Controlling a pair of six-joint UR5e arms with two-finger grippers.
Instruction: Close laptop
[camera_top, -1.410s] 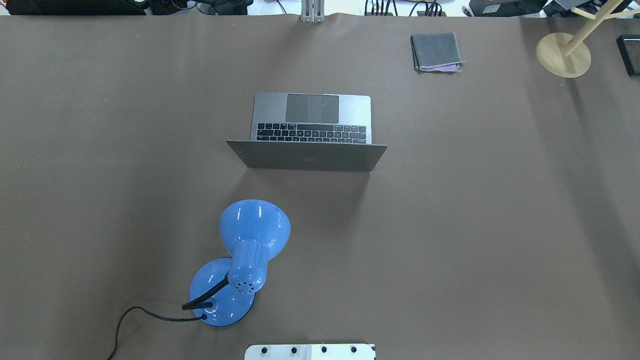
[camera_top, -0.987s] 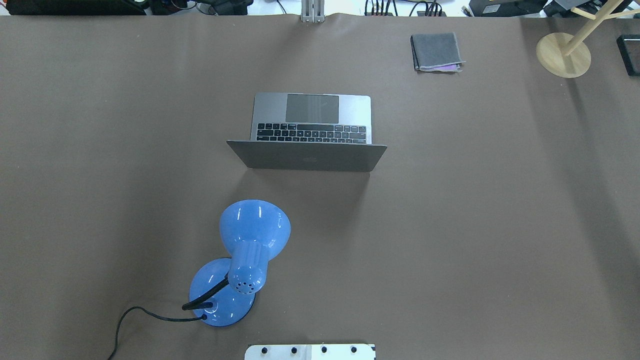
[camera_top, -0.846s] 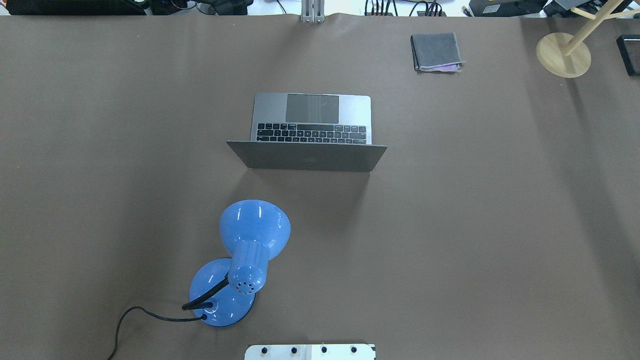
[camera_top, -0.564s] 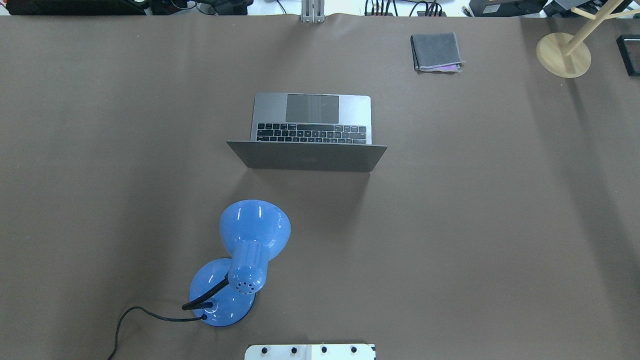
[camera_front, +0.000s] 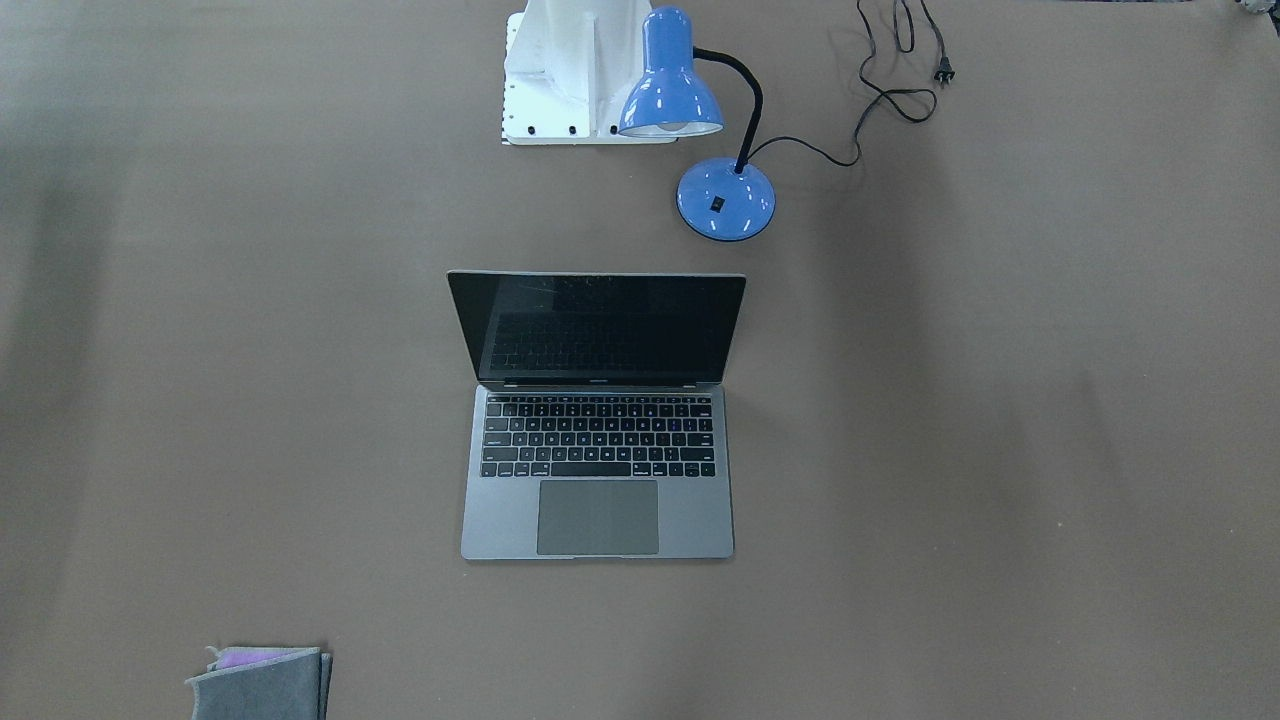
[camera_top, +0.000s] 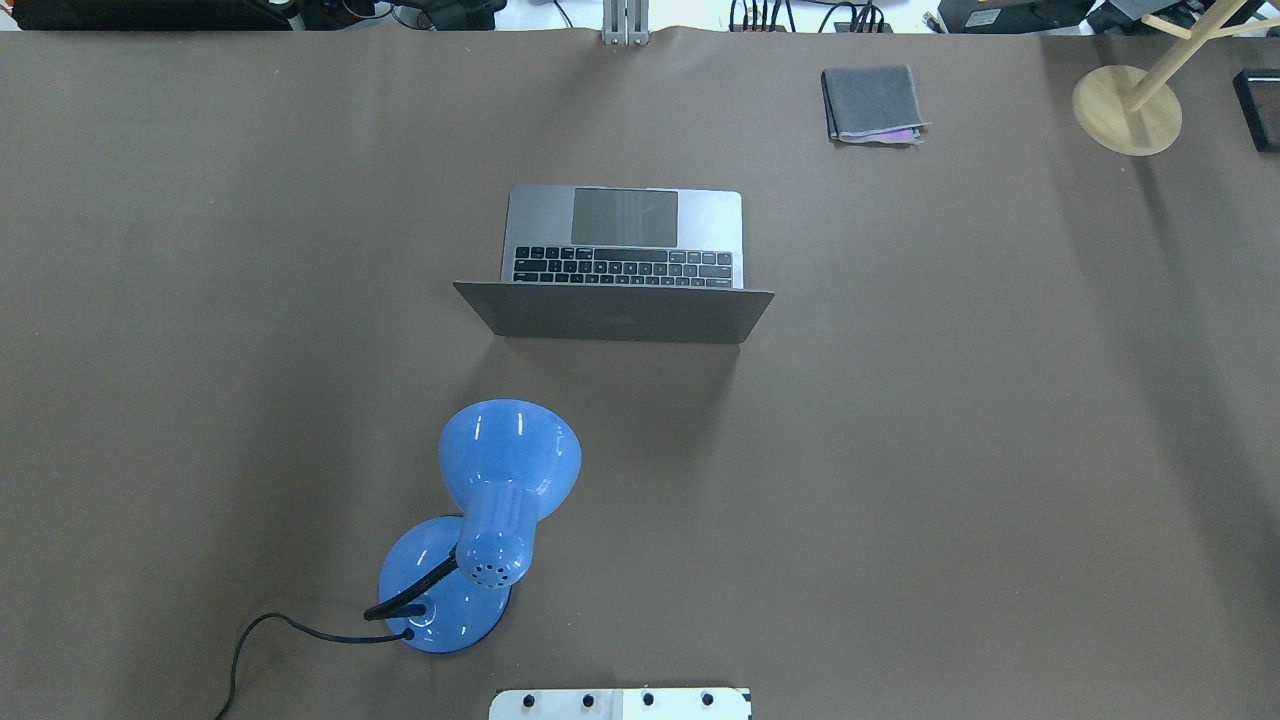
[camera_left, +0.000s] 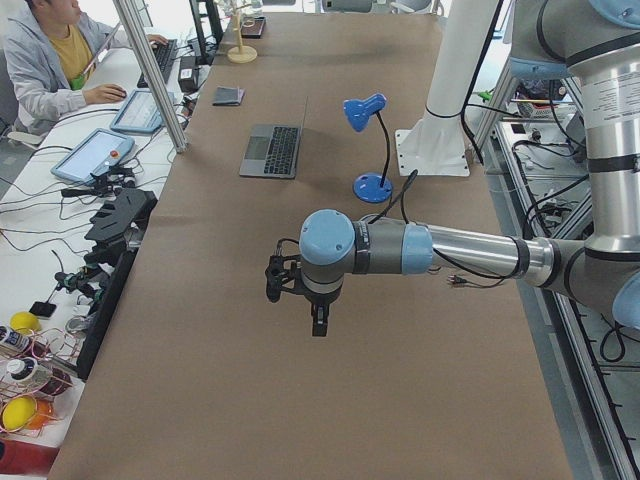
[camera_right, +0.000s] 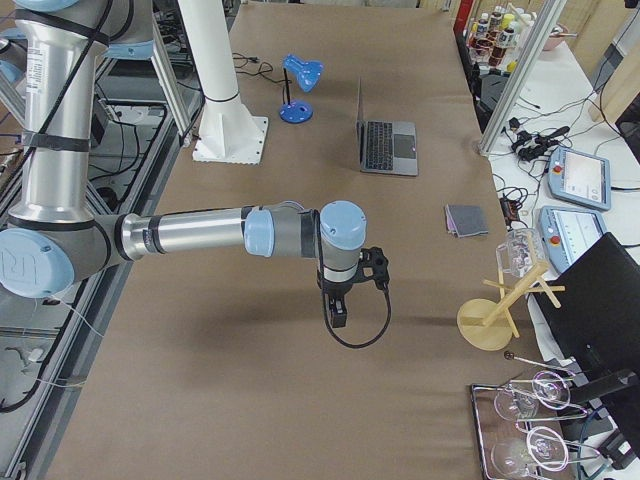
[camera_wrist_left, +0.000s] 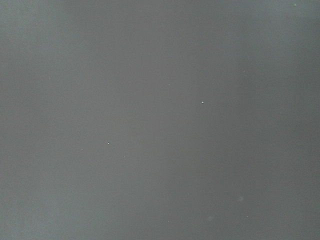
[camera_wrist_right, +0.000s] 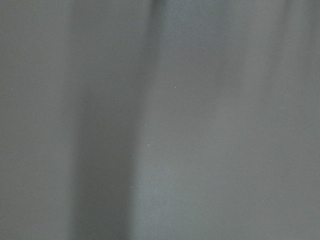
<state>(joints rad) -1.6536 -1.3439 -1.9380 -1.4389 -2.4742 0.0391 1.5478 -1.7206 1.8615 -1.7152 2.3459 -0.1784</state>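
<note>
The space-grey laptop (camera_top: 620, 215) stands open in the middle of the brown table, lid upright with its back toward the robot. Its black screen and keys face the front camera (camera_front: 598, 440). It also shows small in the left side view (camera_left: 271, 151) and the right side view (camera_right: 385, 143). My left gripper (camera_left: 318, 322) hangs over bare table far from the laptop. My right gripper (camera_right: 338, 312) hangs over bare table at the other end. I cannot tell whether either is open or shut. Both wrist views show only table surface.
A blue desk lamp (camera_top: 490, 500) with a black cord stands between the robot's base (camera_front: 560, 70) and the laptop. A folded grey cloth (camera_top: 872, 103) lies far right. A wooden stand (camera_top: 1127, 108) is at the far right corner.
</note>
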